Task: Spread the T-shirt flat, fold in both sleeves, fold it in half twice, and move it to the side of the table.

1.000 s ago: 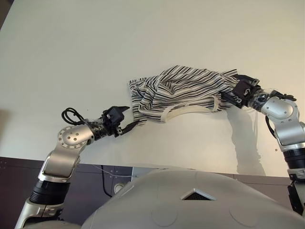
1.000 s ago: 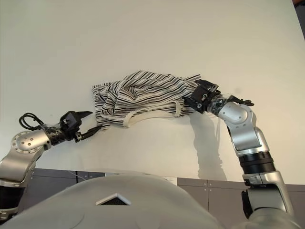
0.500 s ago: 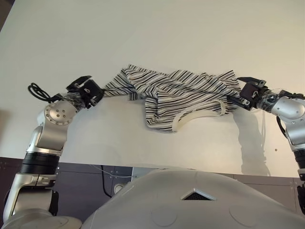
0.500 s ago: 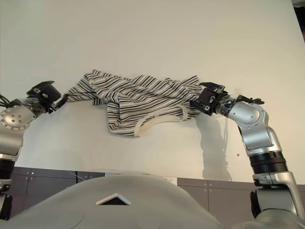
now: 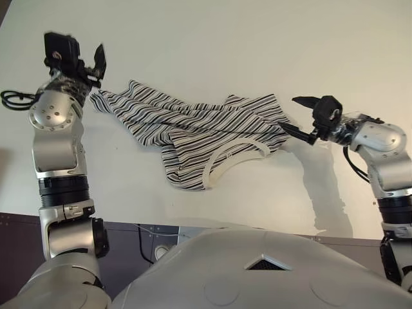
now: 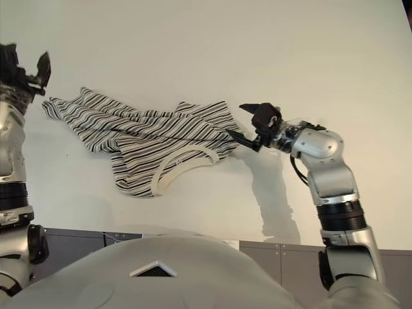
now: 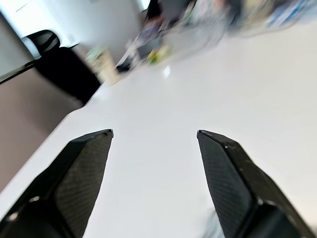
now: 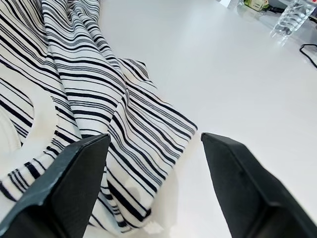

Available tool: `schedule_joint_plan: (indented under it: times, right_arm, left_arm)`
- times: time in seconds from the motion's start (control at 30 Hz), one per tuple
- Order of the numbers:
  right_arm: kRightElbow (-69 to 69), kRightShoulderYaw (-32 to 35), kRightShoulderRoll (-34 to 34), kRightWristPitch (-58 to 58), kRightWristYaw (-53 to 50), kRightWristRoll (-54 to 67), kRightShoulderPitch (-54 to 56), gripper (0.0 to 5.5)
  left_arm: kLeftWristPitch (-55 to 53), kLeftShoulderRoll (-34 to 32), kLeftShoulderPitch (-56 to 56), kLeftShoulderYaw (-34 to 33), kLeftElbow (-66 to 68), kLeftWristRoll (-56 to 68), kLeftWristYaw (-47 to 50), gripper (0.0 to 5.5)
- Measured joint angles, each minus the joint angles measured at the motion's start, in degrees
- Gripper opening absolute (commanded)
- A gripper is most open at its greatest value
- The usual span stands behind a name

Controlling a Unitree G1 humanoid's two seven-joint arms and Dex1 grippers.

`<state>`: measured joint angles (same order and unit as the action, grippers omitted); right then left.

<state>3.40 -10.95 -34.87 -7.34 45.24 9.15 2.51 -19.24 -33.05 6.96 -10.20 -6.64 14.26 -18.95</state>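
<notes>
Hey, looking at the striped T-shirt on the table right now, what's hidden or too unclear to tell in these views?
- T-shirt sleeves: in both eye views, bunched folds hide which parts are the sleeves.
- Clutter at the far end of the table: left wrist view, too blurred to identify, beyond the open left gripper.
- Bottle: right wrist view, cut off by the picture's edge, beyond the open right gripper.
</notes>
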Motion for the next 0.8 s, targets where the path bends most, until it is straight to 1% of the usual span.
schedule_joint_plan:
  times: [0.07, 0.13, 0.2, 0.23, 0.27, 0.33, 0.4, 0.47, 0.53, 0.6, 0.73, 0.8]
  right_arm:
    - [-0.33, -1.14, 2.59, -2.01, -2.01, -0.95, 0.95, 3.38]
    - [-4.92, -2.73, 5.25, -2.17, -6.91, -6.15, 5.12, 3.38]
    - [-11.30, -4.06, 8.23, -1.62, -10.28, -9.70, 9.58, 3.38]
    - [-14.11, -5.36, 9.32, -1.37, -10.96, -11.46, 11.12, 3.38]
    - [-15.84, -6.20, 9.93, -0.60, -11.31, -12.48, 11.93, 3.38]
    - [-17.90, -8.27, 9.72, 0.96, -11.30, -15.17, 14.22, 3.38]
    - [-18.19, -9.72, 8.57, 2.50, -11.31, -17.32, 14.83, 3.38]
    - [-18.77, -11.45, 5.40, 4.09, -12.23, -21.25, 15.43, 3.38]
    - [-19.27, -10.09, 0.57, 4.16, -14.75, -24.08, 14.79, 3.38]
    - [-16.67, -7.78, -2.02, 2.43, -16.34, -24.54, 11.50, 3.38]
    - [-7.89, -4.33, -5.03, -2.60, -18.58, -26.23, 3.67, 3.38]
    - [-5.54, -2.98, -5.77, -4.23, -19.15, -26.50, 1.72, 3.38]
  left_arm:
    - [-5.00, -0.26, -6.00, 1.95, -10.47, 4.77, -4.96, 3.14]
    - [-6.83, -3.68, -13.26, 8.23, -18.22, 5.39, -11.60, 3.14]
    - [-4.15, -8.57, -20.35, 16.95, -19.75, -0.17, -17.73, 3.14]
    - [-2.50, -10.06, -20.76, 20.70, -16.22, -4.99, -18.34, 3.14]
    - [0.13, -10.43, -19.69, 22.54, -13.16, -7.92, -18.21, 3.14]
    - [4.89, -9.50, -10.42, 26.46, -4.18, -16.18, -14.48, 3.14]
    - [8.18, -6.65, -3.53, 28.13, 4.24, -21.64, -9.56, 3.14]
    - [10.71, -1.91, 0.30, 28.33, 10.96, -24.17, -5.08, 3.14]
    - [12.22, 0.20, -3.05, 27.48, 8.40, -21.16, -5.61, 3.14]
    - [13.67, 0.36, -7.93, 26.60, 4.66, -19.36, -6.66, 3.14]
    - [15.14, -1.48, -17.80, 20.94, -0.58, -19.01, -5.13, 3.14]
    - [14.52, -1.38, -20.38, 18.68, -2.07, -19.03, -3.86, 3.14]
